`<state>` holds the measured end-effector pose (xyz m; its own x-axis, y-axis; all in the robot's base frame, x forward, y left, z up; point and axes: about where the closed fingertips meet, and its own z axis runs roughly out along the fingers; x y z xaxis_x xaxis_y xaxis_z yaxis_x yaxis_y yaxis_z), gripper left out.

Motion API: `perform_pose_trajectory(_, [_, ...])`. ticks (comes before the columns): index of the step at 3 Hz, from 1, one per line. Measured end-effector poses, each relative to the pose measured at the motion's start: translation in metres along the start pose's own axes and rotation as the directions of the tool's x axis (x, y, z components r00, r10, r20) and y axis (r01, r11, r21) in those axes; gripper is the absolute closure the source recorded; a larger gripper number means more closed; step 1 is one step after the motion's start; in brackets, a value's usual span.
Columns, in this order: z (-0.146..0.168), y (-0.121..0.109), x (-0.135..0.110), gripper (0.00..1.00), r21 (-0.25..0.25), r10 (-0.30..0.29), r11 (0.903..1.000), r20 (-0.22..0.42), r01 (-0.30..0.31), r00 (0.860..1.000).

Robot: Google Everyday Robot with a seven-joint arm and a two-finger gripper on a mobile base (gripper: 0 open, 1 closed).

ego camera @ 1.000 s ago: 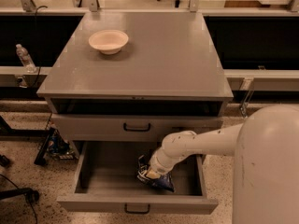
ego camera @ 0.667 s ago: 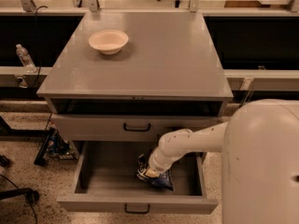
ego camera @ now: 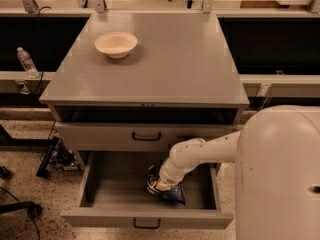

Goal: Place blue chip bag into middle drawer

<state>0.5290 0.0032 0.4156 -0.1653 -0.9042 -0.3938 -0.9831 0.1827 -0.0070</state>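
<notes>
Blue chip bag (ego camera: 169, 193) under lowered gripper (ego camera: 161, 185)

1 cream bowl (ego camera: 116, 44) on cabinet top (ego camera: 165, 64) (water bottle (ego camera: 26, 62) left).

Off-white, glossy shell throughout. Large rounded housing (ego camera: 280, 174) well to the right of the gripper (ego camera: 161, 185), broad and dome-like, with faint dark specks and scuffs on its face. Smooth tubular arm link (ego camera: 212, 150) up and right of the gripper, cream-white, ending in a rounded elbow joint (ego camera: 186, 153). Shorter cylindrical forearm segment (ego camera: 171, 173) just above the gripper, same pale finish. Gripper about as light as the arm, partly hidden by the forearm. No cables, screws or lettering discernible.
</notes>
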Motion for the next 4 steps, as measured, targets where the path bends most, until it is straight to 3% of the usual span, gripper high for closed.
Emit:
perform_pose_trajectory(1, [0.002,0.001,0.0,0.04,-0.004,-0.001,1.0,-0.001,0.001,1.0])
perform_pose_trajectory(3, [-0.005,0.004,0.001,0.0,-0.002,-0.006,1.0,0.02,0.006,1.0])
perform_pose_trajectory(4, [-0.024,0.008,0.01,0.0,0.024,0.01,0.9996,0.064,-0.012,0.998])
